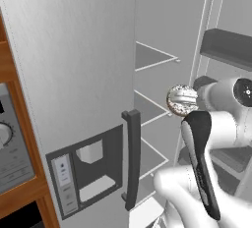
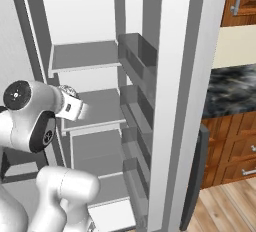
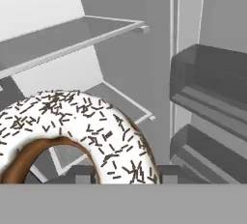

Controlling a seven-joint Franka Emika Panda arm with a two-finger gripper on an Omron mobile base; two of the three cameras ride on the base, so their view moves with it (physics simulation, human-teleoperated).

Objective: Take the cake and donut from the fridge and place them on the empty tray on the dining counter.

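The fridge (image 1: 74, 74) stands with its right door (image 2: 170, 101) swung open onto bare shelves (image 2: 85, 56). My gripper (image 1: 186, 102) is shut on the donut (image 1: 181, 99), a white-frosted ring with dark sprinkles and a brown rim, held in the air in front of the middle shelves. In the hand view the donut (image 3: 72, 131) sits large at the lower left, clamped at the gripper (image 3: 123, 175). From the right base view only a sliver of the donut (image 2: 69, 92) peeks past the wrist. The cake and the tray are out of view.
The shut left fridge door carries a dark handle (image 1: 132, 158) and a dispenser panel (image 1: 88, 170). Door bins (image 2: 137, 51) line the open door. An oven panel (image 1: 10, 143) sits at far left. A black marble top (image 2: 232, 93) over wooden drawers lies to the right.
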